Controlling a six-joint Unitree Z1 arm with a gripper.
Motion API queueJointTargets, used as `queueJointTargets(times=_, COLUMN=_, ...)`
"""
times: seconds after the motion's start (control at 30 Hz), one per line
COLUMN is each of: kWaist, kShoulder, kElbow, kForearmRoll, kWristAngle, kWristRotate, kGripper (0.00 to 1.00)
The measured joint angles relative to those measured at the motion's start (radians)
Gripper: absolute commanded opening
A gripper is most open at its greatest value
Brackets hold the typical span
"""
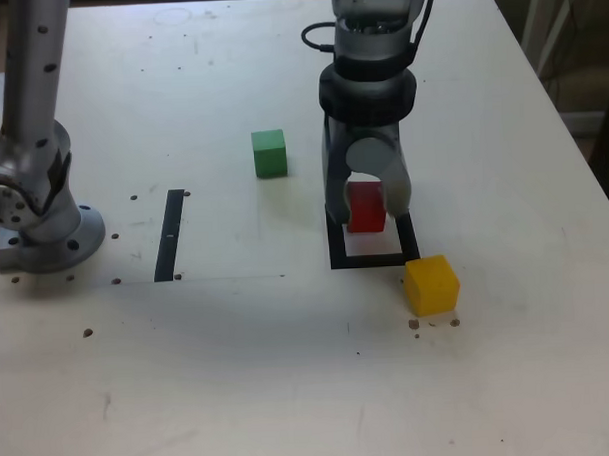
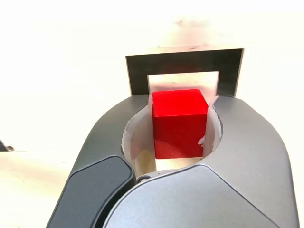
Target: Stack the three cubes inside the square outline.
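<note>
The red cube [image 1: 365, 207] [image 2: 179, 123] sits between the jaws of my gripper [image 1: 367, 216] [image 2: 183, 103], which is shut on it. The gripper holds it low over the far part of the square outline [image 1: 371, 261] [image 2: 185, 59], a black tape frame with a white centre. I cannot tell whether the red cube touches the table. A green cube [image 1: 269, 152] rests on the table to the exterior view's left of the gripper. A yellow cube [image 1: 431, 284] lies just outside the outline's near right corner.
The arm's grey base [image 1: 39, 222] stands at the exterior view's left edge. A straight black tape strip [image 1: 171, 233] lies between the base and the outline. The table's right edge [image 1: 572, 139] runs well away from the gripper.
</note>
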Motion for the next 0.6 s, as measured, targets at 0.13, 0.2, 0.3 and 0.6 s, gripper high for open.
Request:
queueJointTargets(times=0.13, kWaist=0.000, kShoulder=0.000, kElbow=0.001, kForearmRoll=-0.010, kWristAngle=0.000, kWristRotate=-0.001, kGripper=0.25)
queueJointTargets(times=0.2, kWaist=0.000, kShoulder=0.000, kElbow=0.005, kForearmRoll=-0.016, kWristAngle=0.001, kWristRotate=-0.001, kGripper=0.26)
queueJointTargets(times=0.3, kWaist=0.000, kShoulder=0.001, kElbow=0.006, kForearmRoll=-0.019, kWristAngle=0.001, kWristRotate=-0.001, kGripper=0.29)
queueJointTargets(times=0.6, kWaist=-0.003, kShoulder=0.001, kElbow=0.012, kForearmRoll=-0.028, kWristAngle=-0.007, kWristRotate=-0.004, kGripper=0.32)
